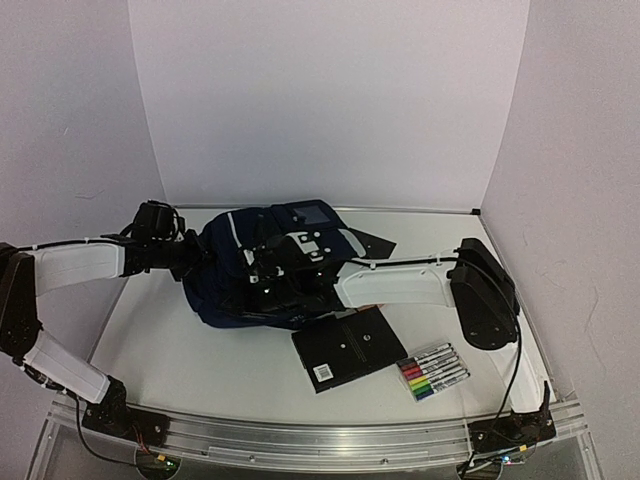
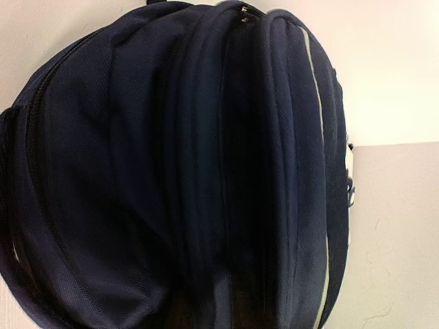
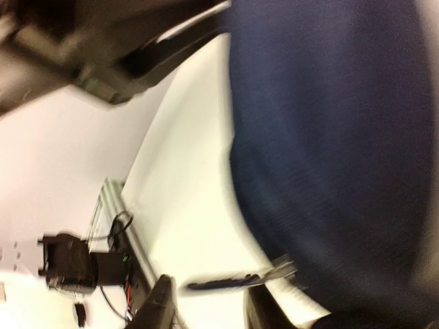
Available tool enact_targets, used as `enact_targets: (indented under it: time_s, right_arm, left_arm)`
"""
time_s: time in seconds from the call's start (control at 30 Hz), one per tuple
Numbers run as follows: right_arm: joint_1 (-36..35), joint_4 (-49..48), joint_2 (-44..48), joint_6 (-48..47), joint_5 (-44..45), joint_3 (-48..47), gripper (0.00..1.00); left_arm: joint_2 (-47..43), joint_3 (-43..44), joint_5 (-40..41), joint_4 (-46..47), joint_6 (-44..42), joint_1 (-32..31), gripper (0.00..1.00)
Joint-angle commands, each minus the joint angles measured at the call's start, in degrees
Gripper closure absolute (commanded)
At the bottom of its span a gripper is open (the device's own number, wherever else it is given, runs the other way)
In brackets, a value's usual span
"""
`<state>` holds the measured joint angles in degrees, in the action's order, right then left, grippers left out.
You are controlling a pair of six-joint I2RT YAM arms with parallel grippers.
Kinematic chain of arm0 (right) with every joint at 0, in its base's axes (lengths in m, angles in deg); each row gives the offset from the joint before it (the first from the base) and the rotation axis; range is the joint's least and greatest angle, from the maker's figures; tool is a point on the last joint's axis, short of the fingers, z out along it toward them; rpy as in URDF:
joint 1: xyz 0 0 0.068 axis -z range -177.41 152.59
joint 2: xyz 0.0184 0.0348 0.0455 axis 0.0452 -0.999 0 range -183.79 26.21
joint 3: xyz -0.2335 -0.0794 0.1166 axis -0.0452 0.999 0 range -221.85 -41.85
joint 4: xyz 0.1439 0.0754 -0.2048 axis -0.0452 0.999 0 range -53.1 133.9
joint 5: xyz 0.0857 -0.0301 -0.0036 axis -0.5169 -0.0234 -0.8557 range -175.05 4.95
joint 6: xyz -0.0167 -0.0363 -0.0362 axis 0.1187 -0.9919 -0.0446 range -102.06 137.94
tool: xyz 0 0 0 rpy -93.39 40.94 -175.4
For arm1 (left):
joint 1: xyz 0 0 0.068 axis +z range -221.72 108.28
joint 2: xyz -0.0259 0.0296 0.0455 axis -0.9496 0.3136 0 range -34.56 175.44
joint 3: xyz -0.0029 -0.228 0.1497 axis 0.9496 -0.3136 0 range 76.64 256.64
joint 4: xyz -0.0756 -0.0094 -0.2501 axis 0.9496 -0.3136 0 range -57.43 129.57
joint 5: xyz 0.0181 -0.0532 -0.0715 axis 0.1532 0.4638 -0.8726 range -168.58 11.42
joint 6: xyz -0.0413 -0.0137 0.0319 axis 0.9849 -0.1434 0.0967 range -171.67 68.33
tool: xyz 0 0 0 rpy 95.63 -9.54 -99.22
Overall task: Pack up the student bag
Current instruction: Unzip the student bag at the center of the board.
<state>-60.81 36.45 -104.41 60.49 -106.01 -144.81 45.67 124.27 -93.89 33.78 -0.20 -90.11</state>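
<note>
The student bag (image 1: 235, 290), a navy-blue backpack with thin white stripes, lies in the middle of the table. It fills the left wrist view (image 2: 171, 171), zip seams running up its rounded side. My left gripper (image 1: 193, 262) is pressed against the bag's left end; its fingers are hidden in dark fabric. My right gripper (image 1: 268, 268) hovers over the bag's top. In the right wrist view its fingers (image 3: 162, 301) stand apart, and the gripper (image 3: 209, 289) has a thin, blurred black zip pull (image 3: 226, 281) loose at its tips beside the bag (image 3: 329, 137).
A black notebook (image 1: 345, 347) lies in front of the bag. A pack of coloured markers (image 1: 433, 370) sits to its right. Another flat black item (image 1: 372, 243) lies behind the bag on the right. White walls close in the table on three sides.
</note>
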Motion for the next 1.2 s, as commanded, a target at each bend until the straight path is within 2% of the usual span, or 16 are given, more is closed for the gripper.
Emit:
enact_targets:
  time_s: [0.0,0.1,0.17,0.27,0.37,0.43,0.57,0.77,0.8,0.93,1.1,1.17]
  right_arm:
    - [-2.09,0.4,13.31,-10.96,2.77,5.83,0.52]
    - [-2.1,5.67,19.14,-17.48,6.57,9.73,0.39]
    - [-2.08,8.77,21.94,-22.04,9.39,11.34,0.31]
    - [-1.94,12.37,23.58,-26.55,15.37,12.71,0.25]
    - [-1.02,13.98,23.56,-27.55,19.35,12.76,0.24]
    - [-0.03,14.15,23.2,-26.52,20.5,12.7,0.24]
    - [1.58,14.07,22.09,-23.53,22.99,12.61,0.25]
    - [1.79,14.07,21.36,-22.56,24.85,13.21,0.25]
    - [1.79,14.05,21.44,-22.51,24.82,13.41,0.25]
    - [1.79,14.05,22.18,-22.34,24.81,14.31,0.25]
    - [1.75,13.93,22.58,-23.41,24.45,15.36,0.26]
    - [1.79,13.78,22.69,-25.06,24.16,15.66,0.27]
  left_arm:
    - [-8.37,4.52,3.23,-8.4,-5.22,-0.87,0.47]
    - [-12.32,3.52,5.71,-13.37,-8.05,-0.77,0.26]
    - [-14.58,2.19,4.79,-15.31,-11.25,-0.78,0.2]
    - [-15.86,-1.15,-1.7,-15.34,-15.17,-1.19,0.22]
    - [-16.14,-5.34,-5.09,-12.39,-15.31,-4.46,0.26]
    - [-15.97,-7.29,-3.65,-10.21,-14.53,-9.21,0.3]
    - [-12.96,-7.41,3.96,-9.98,-11.43,-17.21,0.31]
    - [-7.29,-7.11,8.24,-7.64,-7.88,-21.7,0.31]
    - [-6.39,-6.76,9.35,-8.15,-7.54,-21.77,0.33]
    - [-4.18,-4.84,13.09,-10.34,-6.15,-21.95,0.52]
    - [-4.33,-4.58,13.1,-9.63,-5.84,-22.13,0.77]
    - [-4.77,-4.75,12.41,-9.51,-6.11,-22.22,0.82]
